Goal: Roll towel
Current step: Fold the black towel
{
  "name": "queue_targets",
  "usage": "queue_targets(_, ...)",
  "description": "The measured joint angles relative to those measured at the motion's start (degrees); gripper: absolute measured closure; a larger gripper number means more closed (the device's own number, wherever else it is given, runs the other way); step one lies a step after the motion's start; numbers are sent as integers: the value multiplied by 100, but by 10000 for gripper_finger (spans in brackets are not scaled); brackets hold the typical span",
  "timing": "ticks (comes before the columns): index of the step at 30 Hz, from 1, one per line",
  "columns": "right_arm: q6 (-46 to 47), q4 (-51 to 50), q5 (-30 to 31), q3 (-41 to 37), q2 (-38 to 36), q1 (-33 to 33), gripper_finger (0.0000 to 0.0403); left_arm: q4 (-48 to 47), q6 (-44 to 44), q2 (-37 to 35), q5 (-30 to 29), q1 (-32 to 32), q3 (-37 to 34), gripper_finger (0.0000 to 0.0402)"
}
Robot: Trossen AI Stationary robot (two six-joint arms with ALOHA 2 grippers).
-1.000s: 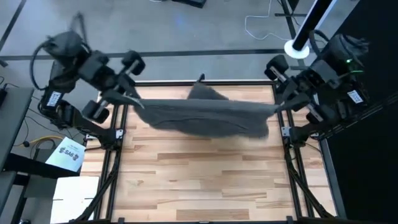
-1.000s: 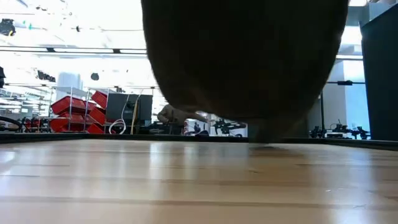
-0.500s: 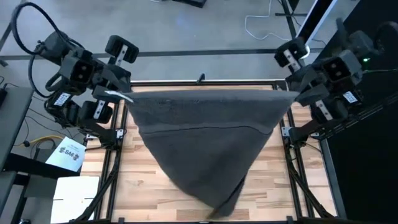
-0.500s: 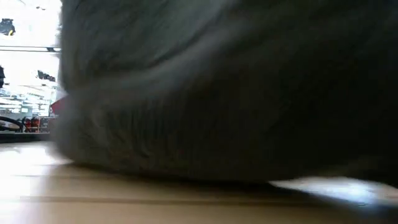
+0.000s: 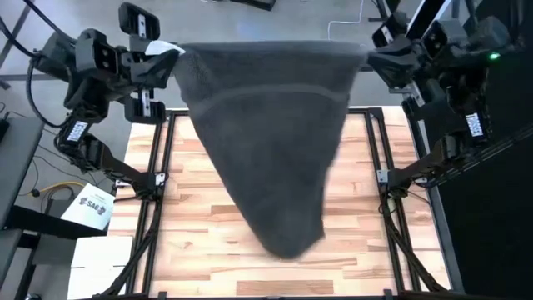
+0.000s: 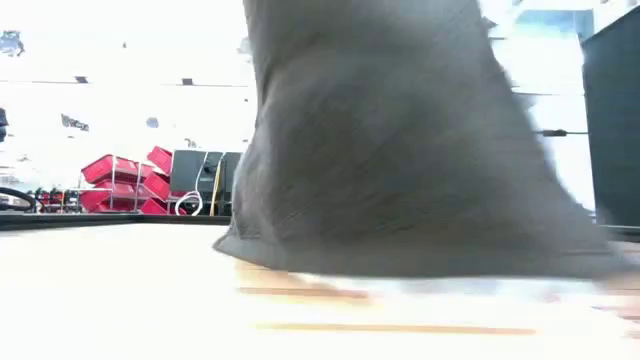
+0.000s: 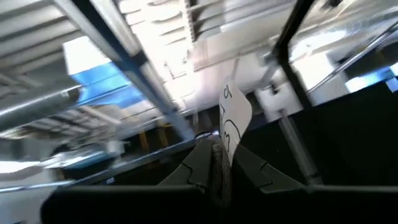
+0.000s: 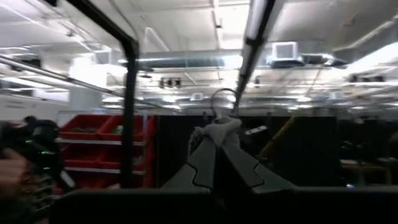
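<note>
Left hand [image 5: 171, 57] sits high over the far-left corner of the bench [image 5: 183, 225], its fingers pinched shut on the left top corner of the towel [image 5: 275, 142]. In the left wrist view that hand [image 7: 217, 165] shows its two dark fingers pressed together with a thin edge of grey cloth between them, and a small white tag [image 7: 232, 118] standing up just past the tips; the same tag [image 5: 166, 50] shows as a pale fleck beside the grip in the high view.

Between the two arms the towel hangs spread out in the air. Its top edge is stretched nearly straight from one hand to the other above the far edge of the bench, and the cloth narrows downward to a rounded point over the near middle of the wooden surface. In the low view the towel [image 6: 400, 150] fills much of the middle as a blurred dark mass, its lower edge close above the bench [image 6: 120, 290]; whether it touches the wood cannot be told. Red bins [image 6: 125, 185] stand in the room behind.

Right hand [image 5: 371, 58] is raised over the far-right corner, closed on the towel's right top corner. In the right wrist view its fingers [image 8: 214, 165] meet around a pale pinch of cloth.
</note>
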Motion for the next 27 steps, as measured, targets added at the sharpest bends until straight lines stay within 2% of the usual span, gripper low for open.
queue_targets(3, -6, 329, -347, 57, 10, 243, 403, 108, -427, 54, 395, -76, 114, 384)
queue_targets(6, -148, 406, -421, 152, 37, 548, 403, 153, -674, 202, 596, -215, 362, 384)
queue_targets(10, -287, 396, -353, 291, 44, 736, 403, 174, -767, 439, 624, -383, 757, 384)
queue_targets(19, -107, 866, -355, 310, 173, 876, 403, 814, -1174, 548, 629, -601, 754, 384)
queue_targets(27, -191, 1170, -365, 310, 232, 1171, 403, 999, -1210, 561, 630, -964, 758, 384)
